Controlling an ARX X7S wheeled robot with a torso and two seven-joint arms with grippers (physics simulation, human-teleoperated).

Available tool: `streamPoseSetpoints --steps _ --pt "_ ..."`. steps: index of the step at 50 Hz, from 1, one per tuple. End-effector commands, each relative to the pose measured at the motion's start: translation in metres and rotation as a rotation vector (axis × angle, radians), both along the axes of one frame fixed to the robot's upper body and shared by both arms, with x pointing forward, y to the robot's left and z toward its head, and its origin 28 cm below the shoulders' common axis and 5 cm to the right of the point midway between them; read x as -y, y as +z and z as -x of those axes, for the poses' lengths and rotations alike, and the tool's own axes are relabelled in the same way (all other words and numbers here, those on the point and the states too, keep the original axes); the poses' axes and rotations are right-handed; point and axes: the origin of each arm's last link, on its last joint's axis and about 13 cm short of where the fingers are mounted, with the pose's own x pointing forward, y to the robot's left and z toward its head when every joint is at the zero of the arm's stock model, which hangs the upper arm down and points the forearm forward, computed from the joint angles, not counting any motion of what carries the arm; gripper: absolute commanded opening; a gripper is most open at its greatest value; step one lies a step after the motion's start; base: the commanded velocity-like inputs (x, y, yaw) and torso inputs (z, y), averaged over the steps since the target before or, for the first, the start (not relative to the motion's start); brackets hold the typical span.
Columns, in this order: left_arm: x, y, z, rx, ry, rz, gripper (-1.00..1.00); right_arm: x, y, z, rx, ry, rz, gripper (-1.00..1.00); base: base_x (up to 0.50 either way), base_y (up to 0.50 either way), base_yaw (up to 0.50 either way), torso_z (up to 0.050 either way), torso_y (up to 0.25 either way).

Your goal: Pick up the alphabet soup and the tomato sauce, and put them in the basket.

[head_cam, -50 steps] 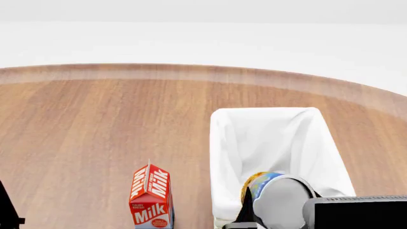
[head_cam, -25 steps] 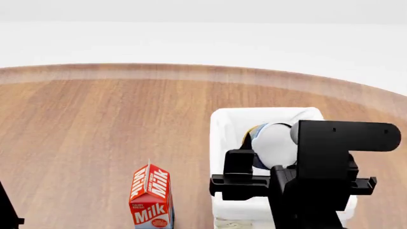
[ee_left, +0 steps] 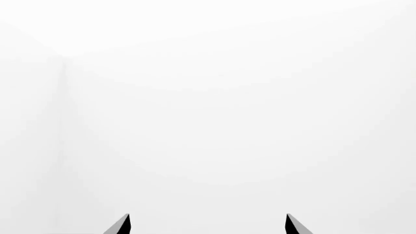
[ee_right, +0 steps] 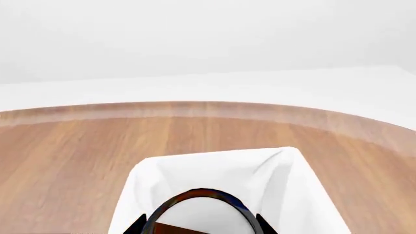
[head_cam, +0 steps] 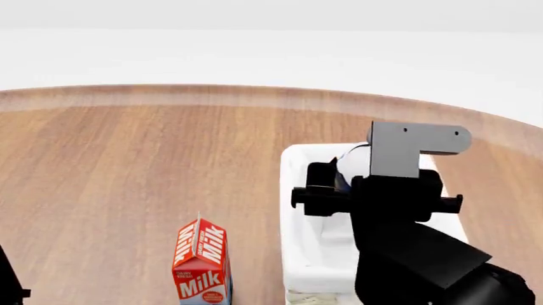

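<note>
A: Wooden bench (head_cam: pixel 127 165), milk carton (head_cam: pixel 202 262) left of basket (head_cam: pixel 299 254). Can?
B: Soup (head_cam: pixel 352 162) clamped in right end effector (head_cam: pixel 339 181) over the basket. Left end effector (ee_left: pixel 208 225) wide, holding nothing.

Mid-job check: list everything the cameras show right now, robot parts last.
Table: one, brown wood grain with a paler curved edge, spans the head view.
Basket: one, white cloth-lined, on the table at right of centre.
Milk carton: one, red with white lettering, upright on the table beside the basket.
Alphabet soup: one can, pale top showing, held above the basket, mostly hidden by the arm.
Right end effector: black, over the basket, shut on the can.
Left end effector: two dark fingertips apart, facing blank white; nothing between them.
</note>
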Motion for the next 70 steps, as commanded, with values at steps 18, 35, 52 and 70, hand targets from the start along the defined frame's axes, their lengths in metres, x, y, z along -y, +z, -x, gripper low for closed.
streamPoseSetpoints --steps 18,35,52,70 --pt "0.001 0.000 -0.001 0.000 -0.008 0.001 1.00 -0.002 -0.031 -0.066 -0.153 -0.024 0.086 -1.00 0.00 0.00 0.00 0.000 0.001" --pt "0.001 0.002 -0.001 0.001 -0.010 0.001 1.00 0.001 -0.042 -0.070 -0.230 -0.047 0.107 -1.00 0.00 0.00 0.00 0.000 0.001" --pt "0.001 -0.003 -0.004 -0.004 -0.011 0.002 1.00 0.005 -0.051 -0.067 -0.254 -0.068 0.122 -1.00 0.00 0.00 0.00 0.001 0.001" --pt "0.001 -0.002 -0.003 -0.004 -0.011 0.000 1.00 0.005 -0.049 -0.068 -0.247 -0.060 0.125 -1.00 0.00 0.00 0.00 0.000 0.001"
